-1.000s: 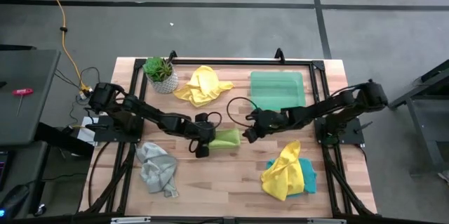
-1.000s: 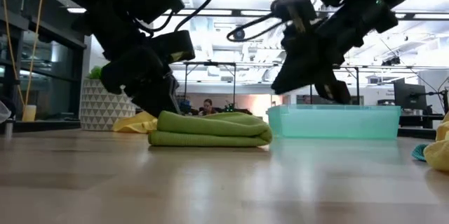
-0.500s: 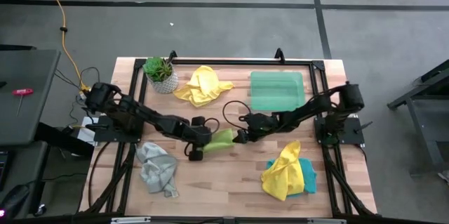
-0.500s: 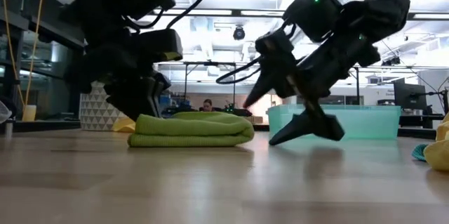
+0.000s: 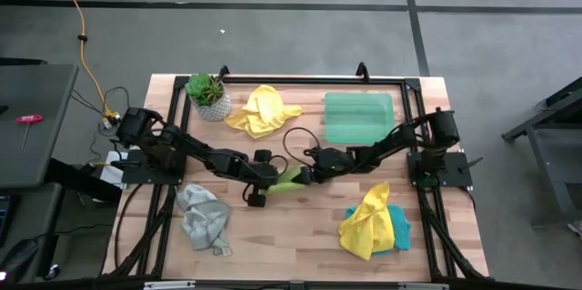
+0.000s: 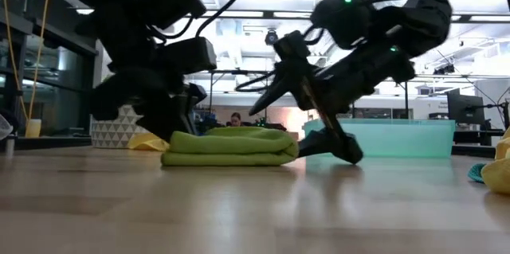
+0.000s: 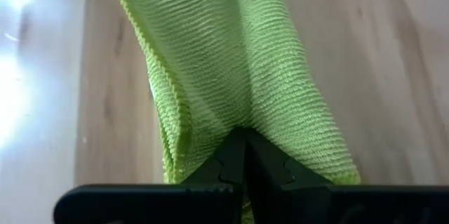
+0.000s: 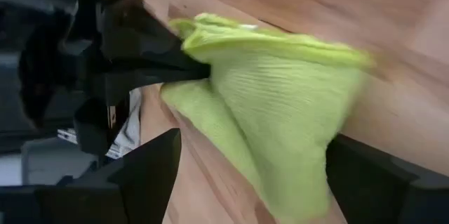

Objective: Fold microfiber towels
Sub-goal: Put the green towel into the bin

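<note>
Towel fold, mid-table. We note the lime green towel (image 5: 291,177) lying folded on the wooden table (image 5: 300,226), roughly at its centre, between the two arms. In the low view it (image 6: 229,147) sits flat in a thick doubled layer.

We see the left gripper (image 5: 266,179) at the towel's left end, fingers pinched shut on the cloth; the left wrist view shows the dark fingertips (image 7: 242,155) meeting in a point with the green fabric (image 7: 231,69) bunched around them. The right gripper (image 5: 306,175) is low at the towel's right end, fingers spread wide; in the right wrist view the two fingers (image 8: 147,171) stand on either side of the towel (image 8: 273,112) without closing on it.

Elsewhere we record: a crumpled yellow towel (image 5: 262,110) at the far side beside a potted plant (image 5: 206,95); a grey towel (image 5: 204,217) heaped at the near left; another yellow towel (image 5: 366,222) draped over a teal-blue towel (image 5: 399,228) at the near right; a green tray (image 5: 358,117) at the far right.
</note>
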Controlling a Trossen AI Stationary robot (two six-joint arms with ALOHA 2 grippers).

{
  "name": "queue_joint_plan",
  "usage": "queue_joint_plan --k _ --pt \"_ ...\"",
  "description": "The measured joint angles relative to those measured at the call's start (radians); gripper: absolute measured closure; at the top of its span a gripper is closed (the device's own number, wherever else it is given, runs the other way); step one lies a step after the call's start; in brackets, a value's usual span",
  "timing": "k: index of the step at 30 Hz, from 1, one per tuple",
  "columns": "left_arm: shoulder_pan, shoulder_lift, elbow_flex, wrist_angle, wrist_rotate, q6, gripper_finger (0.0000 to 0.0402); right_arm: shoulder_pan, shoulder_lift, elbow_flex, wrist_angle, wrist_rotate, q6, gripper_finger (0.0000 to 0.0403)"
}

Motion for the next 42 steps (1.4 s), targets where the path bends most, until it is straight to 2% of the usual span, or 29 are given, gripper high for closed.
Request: queue_joint_plan --k 6,9,19,21,28,33,36,42 --pt "0.018 0.002 -0.001 0.008 0.0 -0.001 0.0402 0.002 0.034 0.1 -0.107 0.019 -0.094 0.0089" --pt "0.018 0.001 0.0 -0.001 0.004 -0.005 0.0402 -0.008 0.035 0.115 -0.111 0.011 -0.11 0.0109" --pt "0.019 -0.002 0.002 -0.08 0.003 0.024 0.0401 -0.042 -0.003 0.11 -0.148 -0.014 -0.148 0.0276" --pt "0.019 -0.003 0.002 -0.09 0.003 0.031 0.0402 -0.053 -0.018 0.109 -0.162 -0.016 -0.148 0.0292" --pt "0.018 -0.002 0.002 -0.086 0.003 0.047 0.0402 -0.066 -0.032 0.11 -0.169 -0.035 -0.138 0.0312" --pt "0.018 -0.001 0.004 -0.084 0.003 0.045 0.0402 -0.066 -0.034 0.111 -0.181 -0.065 -0.157 0.0389" --pt "0.019 -0.014 0.031 -0.121 0.003 0.046 0.0401 -0.068 -0.062 0.112 -0.205 -0.071 -0.166 0.0389" --pt "0.038 -0.117 0.169 -0.363 0.014 0.119 0.0401 -0.077 -0.234 0.113 -0.409 -0.075 -0.271 0.0398"
